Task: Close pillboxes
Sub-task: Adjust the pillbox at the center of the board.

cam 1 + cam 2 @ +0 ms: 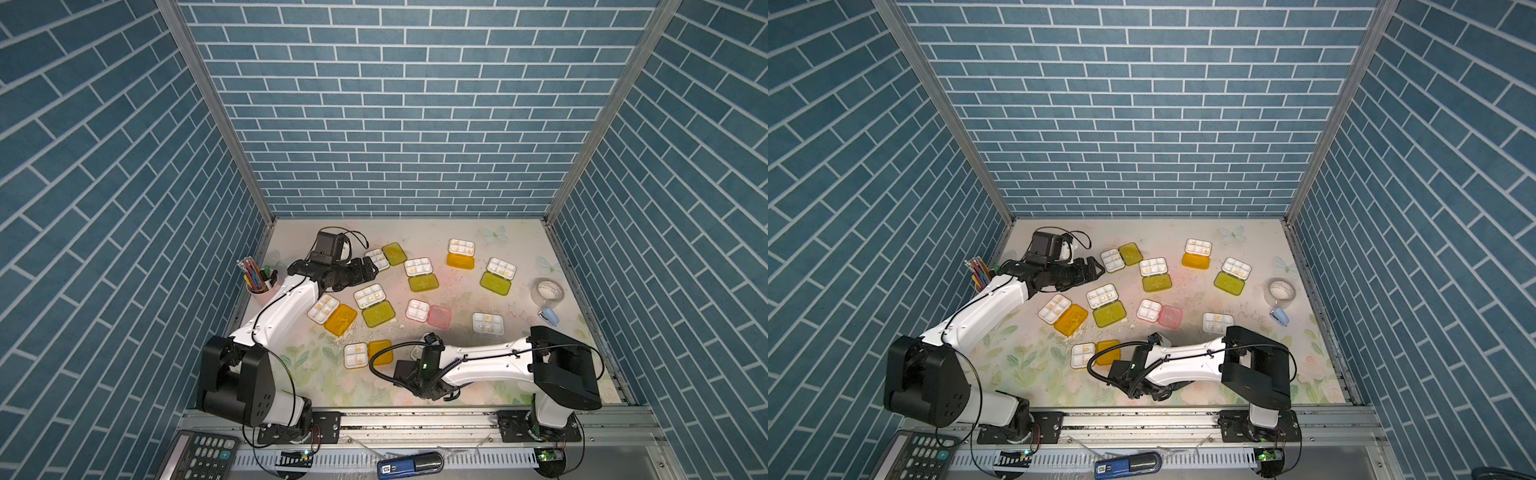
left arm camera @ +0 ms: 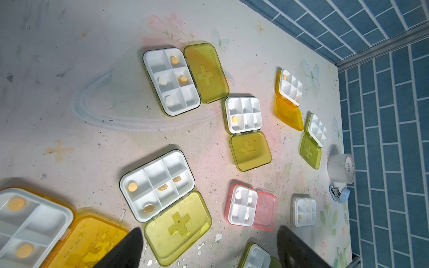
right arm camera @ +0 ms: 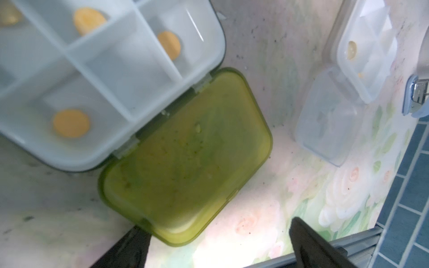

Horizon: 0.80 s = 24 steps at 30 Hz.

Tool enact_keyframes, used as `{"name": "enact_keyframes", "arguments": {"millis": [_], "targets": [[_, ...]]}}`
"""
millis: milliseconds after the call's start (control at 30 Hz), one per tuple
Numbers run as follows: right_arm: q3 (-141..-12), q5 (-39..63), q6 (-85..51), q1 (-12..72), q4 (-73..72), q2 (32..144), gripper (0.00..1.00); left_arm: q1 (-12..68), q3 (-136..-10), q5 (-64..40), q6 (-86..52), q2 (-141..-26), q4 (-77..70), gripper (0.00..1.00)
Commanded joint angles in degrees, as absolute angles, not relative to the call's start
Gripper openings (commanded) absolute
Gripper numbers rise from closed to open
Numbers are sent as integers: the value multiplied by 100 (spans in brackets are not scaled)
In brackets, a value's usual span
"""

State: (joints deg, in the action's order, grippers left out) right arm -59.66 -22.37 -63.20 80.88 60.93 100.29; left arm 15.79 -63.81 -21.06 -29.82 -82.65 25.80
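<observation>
Right claw (image 3: pixel 217 226) spread, empty, one tip at the flat lid (image 3: pixel 185 157). Green box (image 3: pixel 104 76) lies about 11 o'clock from it, hinge crosswise. Left claw (image 1: pixel 1098 269) spread, well apart.

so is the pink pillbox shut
No, the pink pillbox is open, its lid folded out flat beside the white tray.

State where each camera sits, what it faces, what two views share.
Top views: high at the front, facing down at the table; left arm, right arm show.
Left wrist: looks down across open pillboxes; left gripper tips show.
Right wrist: close above a yellow-green pillbox; right gripper tips show.
Shared: both wrists see the clear pillbox, stapler.
</observation>
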Motion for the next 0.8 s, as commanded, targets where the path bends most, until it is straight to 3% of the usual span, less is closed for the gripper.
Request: {"name": "enact_keyframes", "arguments": {"millis": [0, 467, 767], "targets": [[-5844, -2463, -6715, 8010, 6337, 9796, 94, 1647, -6284, -2213, -3021, -8367, 2531, 91], [-5419, -2235, -6517, 7989, 6177, 9508, 90, 2349, -6258, -2299, -3047, -8367, 2505, 91], [-5760, -2356, -6377, 7990, 6501, 8360, 83, 2689, -6241, -2430, -3042, -8499, 2452, 91]]}}
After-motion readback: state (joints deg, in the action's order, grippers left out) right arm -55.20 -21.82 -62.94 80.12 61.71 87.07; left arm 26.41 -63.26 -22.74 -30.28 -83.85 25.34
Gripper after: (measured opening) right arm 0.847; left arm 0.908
